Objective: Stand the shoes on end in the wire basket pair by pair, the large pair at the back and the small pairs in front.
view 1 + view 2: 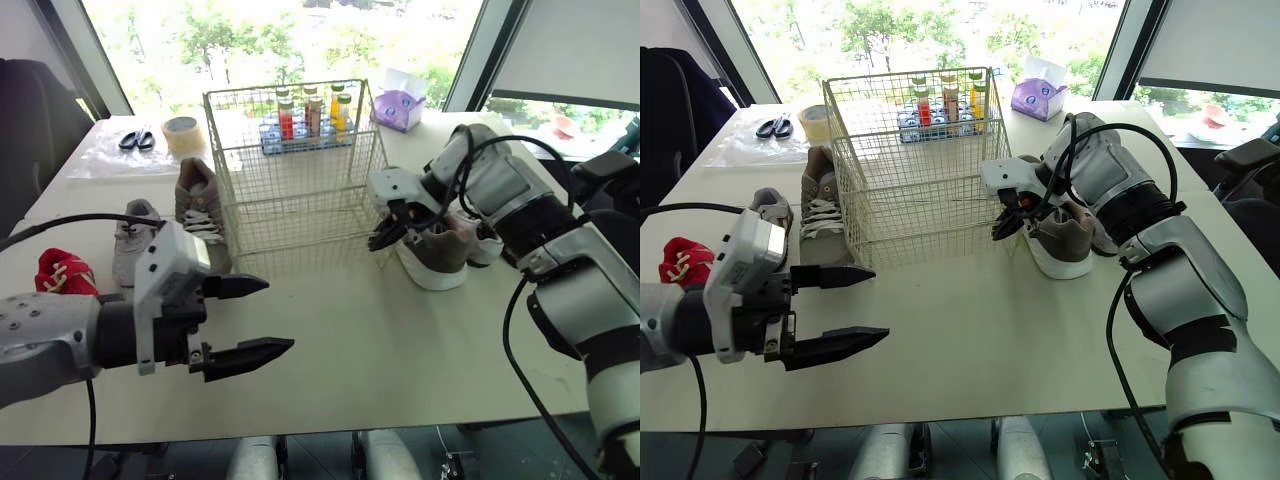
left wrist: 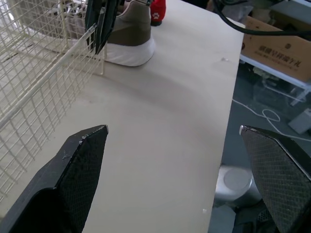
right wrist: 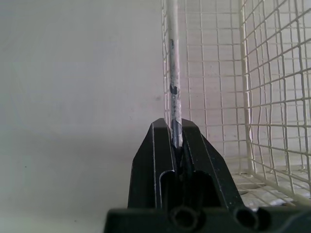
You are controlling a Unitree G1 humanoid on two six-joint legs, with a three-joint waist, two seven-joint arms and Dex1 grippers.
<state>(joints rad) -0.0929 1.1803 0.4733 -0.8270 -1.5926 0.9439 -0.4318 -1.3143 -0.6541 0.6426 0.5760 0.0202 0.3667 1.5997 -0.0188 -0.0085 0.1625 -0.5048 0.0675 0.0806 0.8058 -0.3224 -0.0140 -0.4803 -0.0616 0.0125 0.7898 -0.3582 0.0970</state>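
Centre frame: the right gripper [image 1: 384, 236] clenches its 2 fingers on a corner wire of the wire basket [image 1: 300, 190]. The left gripper [image 1: 272, 315] hangs open, lower left. A tan shoe [image 1: 440, 255] lies just right. Best to steady the basket, not drag it.

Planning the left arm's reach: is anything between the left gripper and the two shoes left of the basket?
Nothing visible does. The open left gripper hovers over bare table, and the two shoes lie just beyond it beside the wire basket, which stands off to the side of that path.
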